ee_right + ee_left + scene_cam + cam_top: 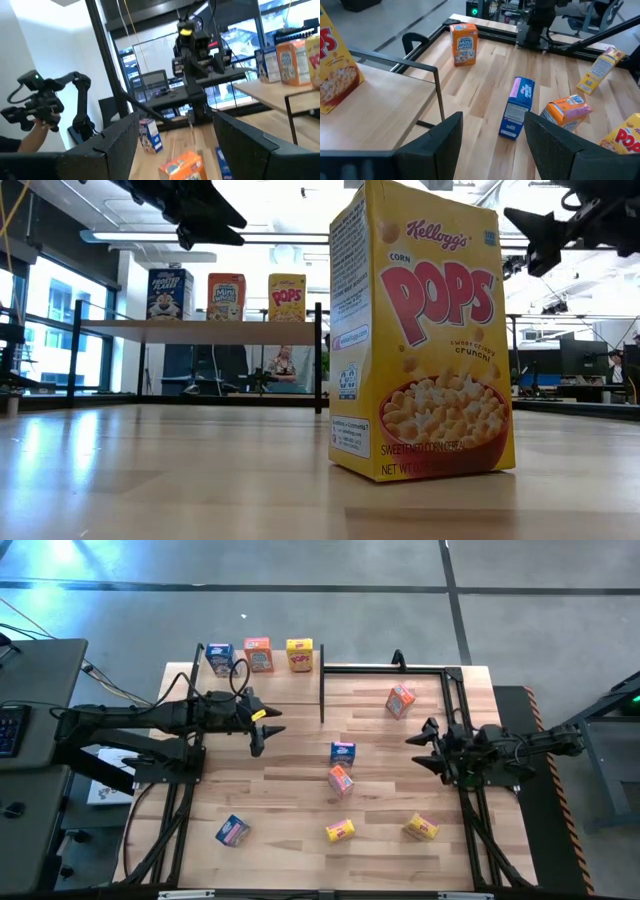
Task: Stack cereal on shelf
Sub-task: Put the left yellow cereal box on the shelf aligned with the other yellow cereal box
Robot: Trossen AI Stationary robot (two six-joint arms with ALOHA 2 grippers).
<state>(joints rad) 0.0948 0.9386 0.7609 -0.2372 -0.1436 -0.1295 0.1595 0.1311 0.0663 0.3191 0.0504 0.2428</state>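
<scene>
- Three cereal boxes stand upright in a row on the shelf (262, 685) at the far left of the counter (290, 810): a blue box (219, 657), an orange box (258, 654) and a yellow box (299, 654).
- Six more boxes are off the shelf, on the counter. An orange-red box (400, 700) stands near the far right, inside the black frame (390, 668).
- Near the middle, a second blue box (343, 752) lies just beyond a second orange box (341, 780); the two are close but apart.
- Along the near edge sit a third blue box (232, 831) at the left, a yellow Corn Pops box (340, 831) in the middle and another yellow box (421, 828) to its right.
- The left gripper (262, 730) hovers above the shelf's near right part; its fingers are partly open and hold nothing.
- The right gripper (425, 745) hangs over the right side of the counter, well apart from the boxes, its fingers likewise parted and empty.
- In the low view, a person (285, 364) sits in the room beyond the shelf.
</scene>
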